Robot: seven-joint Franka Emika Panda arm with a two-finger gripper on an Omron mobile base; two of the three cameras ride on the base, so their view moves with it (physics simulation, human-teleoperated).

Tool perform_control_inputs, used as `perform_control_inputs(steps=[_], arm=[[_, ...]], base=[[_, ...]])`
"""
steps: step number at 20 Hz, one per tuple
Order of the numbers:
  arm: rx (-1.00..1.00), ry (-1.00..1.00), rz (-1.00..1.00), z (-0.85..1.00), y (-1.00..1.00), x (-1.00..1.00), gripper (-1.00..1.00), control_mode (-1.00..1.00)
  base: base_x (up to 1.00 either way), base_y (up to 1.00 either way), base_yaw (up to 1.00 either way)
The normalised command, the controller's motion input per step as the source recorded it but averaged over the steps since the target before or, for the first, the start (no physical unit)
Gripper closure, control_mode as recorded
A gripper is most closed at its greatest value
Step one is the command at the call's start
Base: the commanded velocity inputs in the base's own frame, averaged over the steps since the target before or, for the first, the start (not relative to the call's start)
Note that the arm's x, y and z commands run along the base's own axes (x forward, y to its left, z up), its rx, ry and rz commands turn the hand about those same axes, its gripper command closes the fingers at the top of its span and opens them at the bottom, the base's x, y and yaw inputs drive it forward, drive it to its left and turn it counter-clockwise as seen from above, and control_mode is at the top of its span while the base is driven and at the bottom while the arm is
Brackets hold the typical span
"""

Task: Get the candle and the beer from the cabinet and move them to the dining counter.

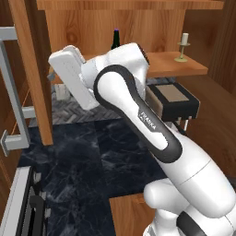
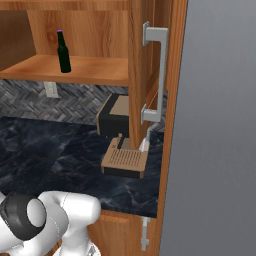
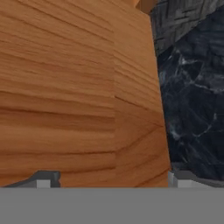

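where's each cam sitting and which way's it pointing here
Left base view: behind the arm on its left, looking forward and down into the open cabinet at the beer and candle; the arm crosses it.
Right base view: behind on the right, facing the shelf and a door handle; the arm's base joints sit low left.
Hand view: on the hand, close against a wood panel; the open gripper shows at the bottom.
Both base views share the beer and shelf.

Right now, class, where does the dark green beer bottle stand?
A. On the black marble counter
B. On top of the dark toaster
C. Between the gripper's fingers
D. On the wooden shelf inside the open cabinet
D: the beer stands upright on the cabinet shelf, seen from both base views, with the candle further along the same shelf.
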Motion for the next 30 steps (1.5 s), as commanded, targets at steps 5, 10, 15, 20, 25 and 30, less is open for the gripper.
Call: perform_control_inputs(steps=[5, 10, 15, 20, 25, 30], arm=[[0.00, 0.00, -0.11, 0.00, -0.50, 0.02, -1.00, -1.00], [0.00, -0.07, -0.03, 0.05, -0.54, -0.02, -1.00, -1.00], [-0.01, -0.20, -0.04, 0.08, -0.57, -0.05, -1.00, -1.00], [-0.07, -0.30, -0.06, 0.08, -0.60, -0.07, -1.00, -1.00], [-0.07, -0.21, -0.08, 0.11, -0.55, -0.02, -1.00, -1.00], [-0.08, -0.09, -0.15, 0.12, -0.50, 0.00, -1.00, -1.00]], base=[[0.00, 0.00, 0.00], [0.00, 0.00, 0.00], [0.00, 0.00, 0.00], [0.00, 0.00, 0.00], [0.00, 0.00, 0.00], [0.00, 0.00, 0.00]])
